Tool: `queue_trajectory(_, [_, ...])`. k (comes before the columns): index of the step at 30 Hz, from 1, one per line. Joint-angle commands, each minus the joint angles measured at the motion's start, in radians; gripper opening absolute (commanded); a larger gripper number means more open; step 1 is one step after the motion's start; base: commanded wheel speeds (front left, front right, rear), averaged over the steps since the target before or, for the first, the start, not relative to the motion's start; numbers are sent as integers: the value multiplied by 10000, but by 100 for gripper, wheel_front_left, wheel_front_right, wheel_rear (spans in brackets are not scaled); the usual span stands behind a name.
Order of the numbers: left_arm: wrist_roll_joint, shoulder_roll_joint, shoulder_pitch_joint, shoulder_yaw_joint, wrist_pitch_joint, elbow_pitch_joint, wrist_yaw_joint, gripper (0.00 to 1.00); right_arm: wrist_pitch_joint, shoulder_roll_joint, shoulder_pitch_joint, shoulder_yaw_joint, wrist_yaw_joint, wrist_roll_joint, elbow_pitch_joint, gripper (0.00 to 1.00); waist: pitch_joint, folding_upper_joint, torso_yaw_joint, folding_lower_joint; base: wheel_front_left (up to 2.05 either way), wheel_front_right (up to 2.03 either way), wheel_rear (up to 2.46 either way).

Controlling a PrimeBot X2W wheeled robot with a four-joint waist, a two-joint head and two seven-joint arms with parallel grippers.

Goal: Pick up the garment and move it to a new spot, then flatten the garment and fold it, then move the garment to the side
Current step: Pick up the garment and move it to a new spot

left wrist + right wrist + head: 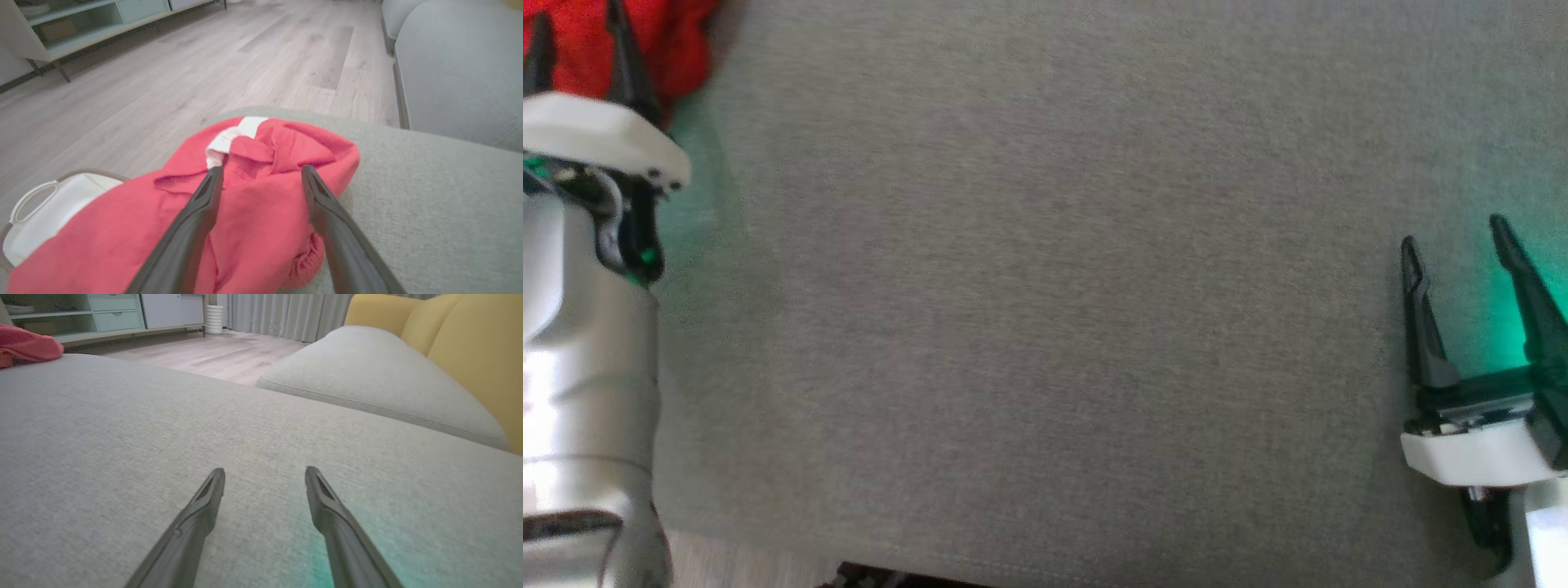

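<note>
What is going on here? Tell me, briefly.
The robot has not yet picked anything up. Its left gripper is open and poised over the crumpled red garment, which lies at the edge of the grey cushion, not yet closed on it. A white basket sits just past that edge. The right gripper is open over bare cushion, holding nothing.

Soft, even daylight, shadows faint. A green glow tints the cushion (pixel 1045 286) beside the right gripper (pixel 1452 230). Head view slightly blurred.
</note>
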Motion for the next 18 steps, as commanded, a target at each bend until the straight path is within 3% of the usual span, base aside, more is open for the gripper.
queue_trajectory(1, [34, 688, -288, 312, -10, 222, 147, 100, 47, -160, 46, 231, 73, 32, -366, 100, 581, 1, -555, -3, 0, 0, 0])
queue_trajectory(5, [272, 1024, -729, 96, 465, 1711, 314, 100, 90, -113, 136, 237, 73, 110, -637, 100, 598, 1, -844, -3, 0, 0, 0])
queue_trajectory(6, [309, 1118, -786, 64, 537, 2001, 344, 95, 94, -92, 148, 255, 73, 131, -662, 100, 560, 1, -922, -3, 0, 0, 0])
queue_trajectory(7, [368, 1206, -841, 9, 528, 2224, 349, 71, 94, -78, 161, 268, 73, 157, -681, 100, 527, 1, -978, -3, 0, 0, 0])
queue_trajectory(8, [384, 1259, -887, -23, 488, 2414, 313, 25, 88, -53, 169, 265, 73, 186, -697, 100, 479, 1, -1022, -3, 0, 0, 0])
queue_trajectory(9, [350, 1267, -941, -44, 526, 2597, 213, 0, 79, -11, 182, 230, 73, 209, -706, 100, 418, 1, -1048, -3, 0, 0, 0])
queue_trajectory(13, [280, 1405, -1283, -239, 391, 2828, -238, 0, 34, 143, 287, 188, 73, 259, -479, 100, -33, 1, -1083, -3, 0, 0, 0])
queue_trajectory(18, [-229, 1412, -1740, -314, -131, 2245, -495, 0, -82, 469, 224, 410, 73, 419, 106, 100, -967, 1, -1217, -3, 0, 0, 0])
